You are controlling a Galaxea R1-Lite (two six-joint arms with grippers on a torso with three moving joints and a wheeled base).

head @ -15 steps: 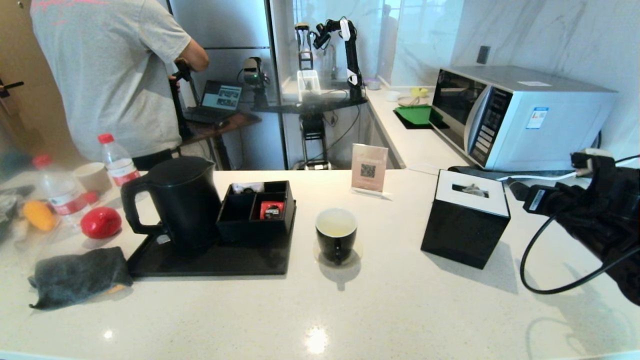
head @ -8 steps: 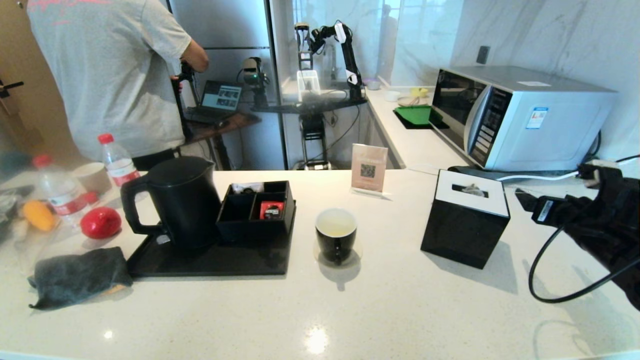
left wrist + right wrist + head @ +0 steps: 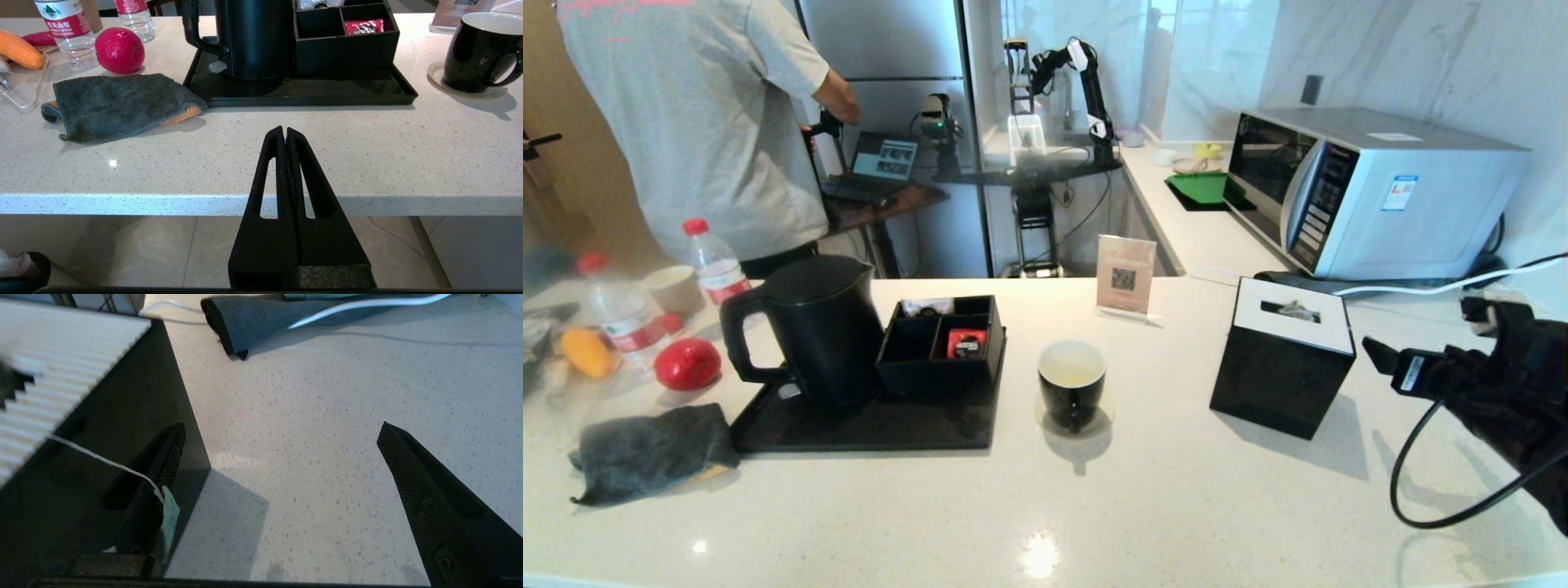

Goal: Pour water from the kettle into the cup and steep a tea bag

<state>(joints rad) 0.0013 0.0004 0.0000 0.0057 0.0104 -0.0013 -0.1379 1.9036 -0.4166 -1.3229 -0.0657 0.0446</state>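
Observation:
The black kettle [image 3: 821, 327] stands upright on a black tray [image 3: 874, 425] at the counter's left. The black cup [image 3: 1072, 384] sits on a coaster at the centre, with pale liquid showing in its white inside. My right gripper [image 3: 1380, 355] hangs open to the right of the black tissue box [image 3: 1284, 363]. On one finger [image 3: 163, 465] sticks a small pale tag [image 3: 168, 512]. A thin white string [image 3: 98, 457] runs from the tag to the box top, and the tea bag pouch is hidden. My left gripper [image 3: 284, 130] is shut and empty, before the counter's front edge.
A black organiser [image 3: 943, 339] with a red packet shares the tray. A grey cloth [image 3: 649, 449], a red ball [image 3: 688, 363], bottles and a paper cup lie far left. A microwave [image 3: 1372, 188] stands at the back right. A person stands behind the counter at left.
My right arm has sunk lower and drawn a little to the right, away from the tissue box. Kettle, cup and left gripper have not moved.

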